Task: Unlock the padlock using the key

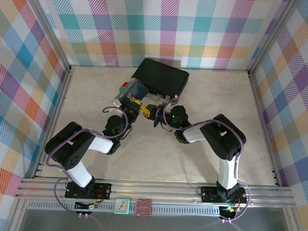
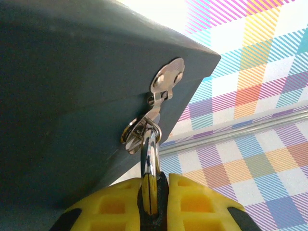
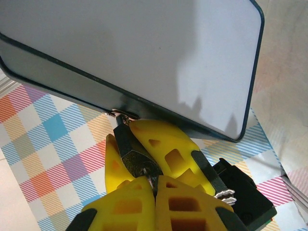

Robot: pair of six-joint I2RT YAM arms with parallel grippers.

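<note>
Showing two yellow-fingered grippers meeting at the centre of the overhead frame, just below a black case (image 1: 163, 77). The left gripper (image 2: 153, 186) has its jaws pressed onto the padlock (image 2: 150, 159), whose shackle hangs through the small dark blue box's silver hasp (image 2: 161, 89) (middle of the left wrist view). The right gripper (image 3: 155, 188), jaws pinched together, grips the thin key (image 3: 153, 180), its tip at the padlock, lower centre. Both arms bend inward at the elbow.

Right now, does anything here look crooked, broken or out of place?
Only the black case and the small dark blue box sit skewed to the table's edges. Otherwise tidy: the left gripper pinches the padlock hanging from the box's latch, the right gripper holds the key at it; nothing spilled or broken.
</note>
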